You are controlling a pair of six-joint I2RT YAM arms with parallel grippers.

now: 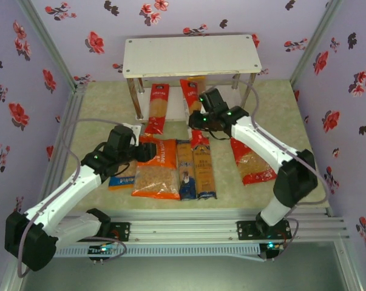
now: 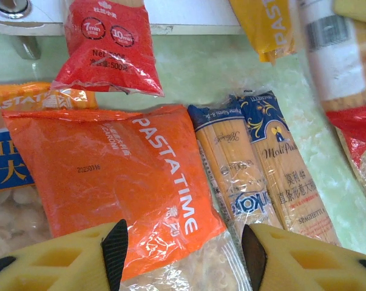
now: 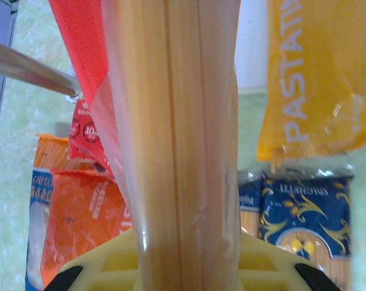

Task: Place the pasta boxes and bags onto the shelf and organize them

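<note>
Right pincer [image 1: 198, 115] gripped a long red spaghetti pack [image 1: 189, 94] endwise, apparently to feed the white two-tier shelf [image 1: 192, 54] at the tabletop [image 1: 280, 103] far edge; left pincer [image 2: 183, 248] hung open over an orange plastic bag [image 2: 110, 170].

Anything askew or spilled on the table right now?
No spill. The orange bag lies skewed across the blue bag, covering much of it. One red pack sticks out at a slant from under the top board of the shelf, near end jutting over the lower board's edge.
</note>
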